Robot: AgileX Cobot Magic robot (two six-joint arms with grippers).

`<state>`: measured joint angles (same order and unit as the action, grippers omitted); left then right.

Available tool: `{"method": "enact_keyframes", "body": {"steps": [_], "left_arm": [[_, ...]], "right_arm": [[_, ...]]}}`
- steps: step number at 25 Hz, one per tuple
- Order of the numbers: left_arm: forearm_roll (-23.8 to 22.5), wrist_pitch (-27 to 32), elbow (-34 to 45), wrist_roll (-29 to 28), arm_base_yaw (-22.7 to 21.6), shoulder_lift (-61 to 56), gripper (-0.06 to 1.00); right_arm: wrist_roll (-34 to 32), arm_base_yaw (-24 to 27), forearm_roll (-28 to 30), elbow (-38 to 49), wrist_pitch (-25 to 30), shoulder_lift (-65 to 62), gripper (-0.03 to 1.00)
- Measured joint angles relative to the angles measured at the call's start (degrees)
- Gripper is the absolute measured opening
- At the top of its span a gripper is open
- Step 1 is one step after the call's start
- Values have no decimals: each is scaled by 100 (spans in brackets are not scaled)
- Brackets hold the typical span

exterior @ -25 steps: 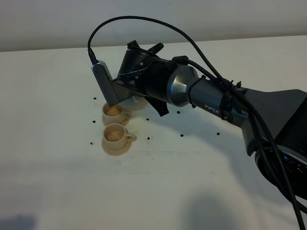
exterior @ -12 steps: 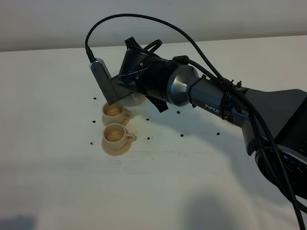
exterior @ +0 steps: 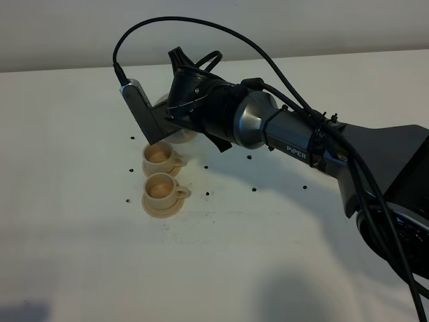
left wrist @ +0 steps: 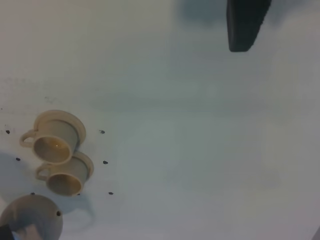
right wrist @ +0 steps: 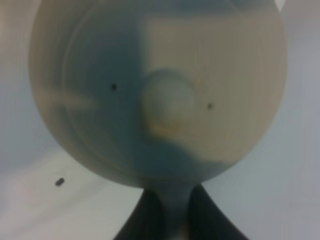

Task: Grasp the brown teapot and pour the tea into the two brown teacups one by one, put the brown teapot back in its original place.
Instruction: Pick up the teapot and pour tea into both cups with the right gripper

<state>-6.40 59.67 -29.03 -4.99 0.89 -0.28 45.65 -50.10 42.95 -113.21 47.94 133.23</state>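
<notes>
Counter point(exterior: 268, 255): white, takes up most of the high view.

Right arm point(exterior: 288, 144): dark, cable looped over it. You have it reaching across to the left side.

Teapot point(right wrist: 165, 102): fills the right wrist view, lid and knob facing the camera. In the high view it is held up just behind the far cup, mostly hidden by the wrist. You cannot read its tilt or see its spout.

Right claw point(right wrist: 172, 215): pressed together, pinching the teapot's loop handle between its dark fingers.

Left claw point(left wrist: 244, 25): only one dark finger shows, but it is part open.

Far cup point(exterior: 158, 156) and near cup point(exterior: 161, 188): upright, just beside each other. The near one sits on its saucer point(exterior: 161, 208).

Dark specks point(exterior: 255, 189): scattered around the cups.
</notes>
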Motion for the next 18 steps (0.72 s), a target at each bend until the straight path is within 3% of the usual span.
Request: {"method": "enact_keyframes", "body": {"steps": [18], "left_arm": [[0,0,0,0,0,0,61]], "right_arm": [[465,0,180,0,-136,0,13]]}}
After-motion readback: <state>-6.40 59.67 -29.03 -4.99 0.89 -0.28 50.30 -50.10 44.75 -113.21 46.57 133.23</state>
